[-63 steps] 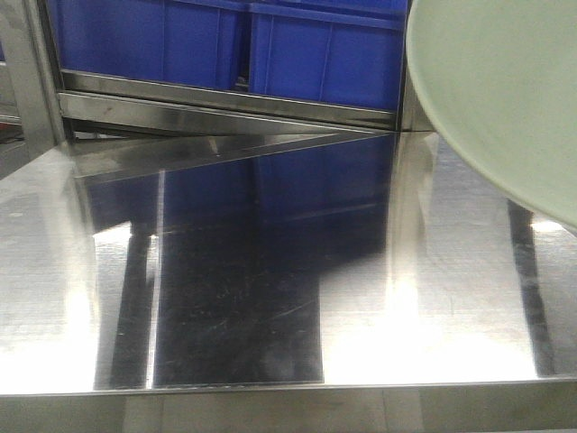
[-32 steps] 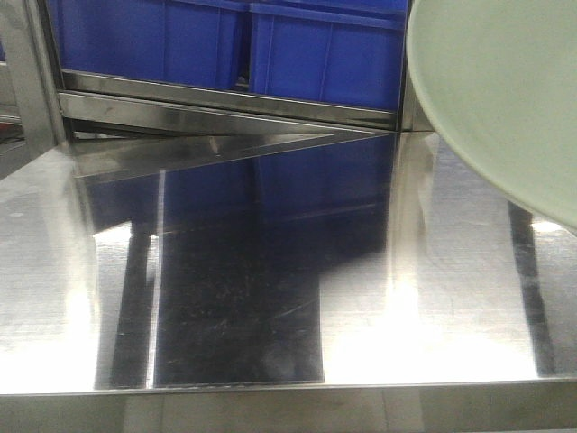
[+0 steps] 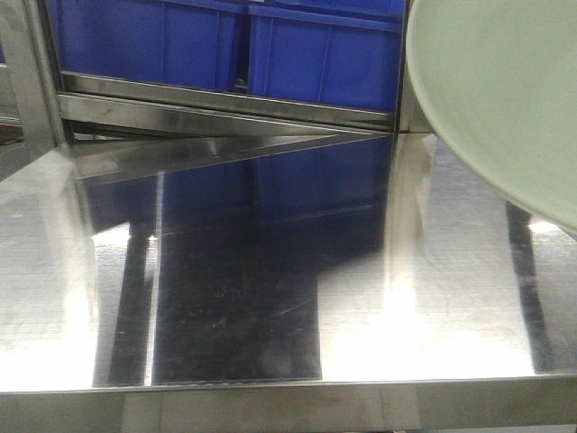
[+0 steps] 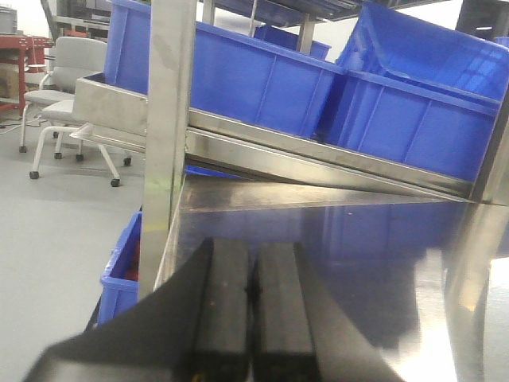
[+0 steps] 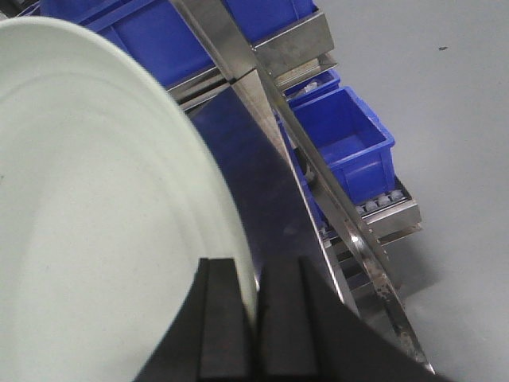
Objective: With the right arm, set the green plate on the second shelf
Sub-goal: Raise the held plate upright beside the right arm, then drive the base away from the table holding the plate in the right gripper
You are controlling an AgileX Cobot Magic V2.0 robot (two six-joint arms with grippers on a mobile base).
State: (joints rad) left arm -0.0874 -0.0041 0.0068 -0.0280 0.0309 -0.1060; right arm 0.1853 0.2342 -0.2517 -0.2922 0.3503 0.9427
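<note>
Front view: the green plate (image 3: 505, 99) hangs tilted over the steel shelf (image 3: 270, 271). Left wrist view: the left gripper (image 4: 254, 294) is closed on nothing, with blue bins (image 4: 262, 83) ahead of it. Right wrist view: the right gripper (image 5: 256, 318) pinches the plate's rim, and the plate spreads to its left.

A: what's around that shiny steel shelf (image 3: 433, 298)?
B: blue bins (image 3: 225, 45) on the tier right behind it, white office chair (image 4: 67, 76) well off to its left, another blue crate (image 5: 350, 143) lower down beside it.
</note>
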